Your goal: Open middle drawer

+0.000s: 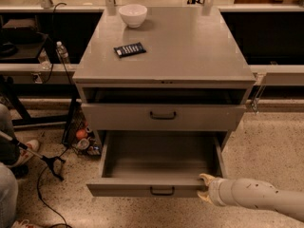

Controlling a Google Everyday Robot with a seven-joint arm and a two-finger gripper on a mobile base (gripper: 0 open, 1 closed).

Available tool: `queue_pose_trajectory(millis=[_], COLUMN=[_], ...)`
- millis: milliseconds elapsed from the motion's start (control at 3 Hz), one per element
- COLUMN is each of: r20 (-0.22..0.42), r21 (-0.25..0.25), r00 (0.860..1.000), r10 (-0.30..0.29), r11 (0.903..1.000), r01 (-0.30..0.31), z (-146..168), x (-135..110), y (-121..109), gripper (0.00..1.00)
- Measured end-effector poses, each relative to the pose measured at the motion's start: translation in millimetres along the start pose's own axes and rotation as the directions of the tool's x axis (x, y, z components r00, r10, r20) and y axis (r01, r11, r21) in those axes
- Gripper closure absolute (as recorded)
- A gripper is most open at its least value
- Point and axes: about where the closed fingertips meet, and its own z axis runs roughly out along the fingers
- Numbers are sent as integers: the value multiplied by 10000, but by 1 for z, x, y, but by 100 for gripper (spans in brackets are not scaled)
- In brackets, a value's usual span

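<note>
Gripper, jaws spread, straddles right front corner of one open middle drawer; one bowl above.

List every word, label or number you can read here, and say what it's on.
No text is readable.
Dark packet on the cabinet top: pale marks, too blurred to read.
Bottle left of the cabinet: label too small to read.
Gripper, at the pulled-out drawer's front right corner: no text visible on it.

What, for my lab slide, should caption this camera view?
Robot claw at the front right corner of the pulled-out grey middle drawer.
</note>
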Motion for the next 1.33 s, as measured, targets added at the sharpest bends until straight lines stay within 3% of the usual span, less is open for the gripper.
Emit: queue_pose_trajectory(millis=[333, 1333], r20=[0, 1], r21=[-1, -2], r00=[10000, 10000], r10=[0, 1], r11=[10000, 10000], r01=[0, -1], z=[0, -1], x=[-1, -1], y=[0, -1], gripper=[98, 28])
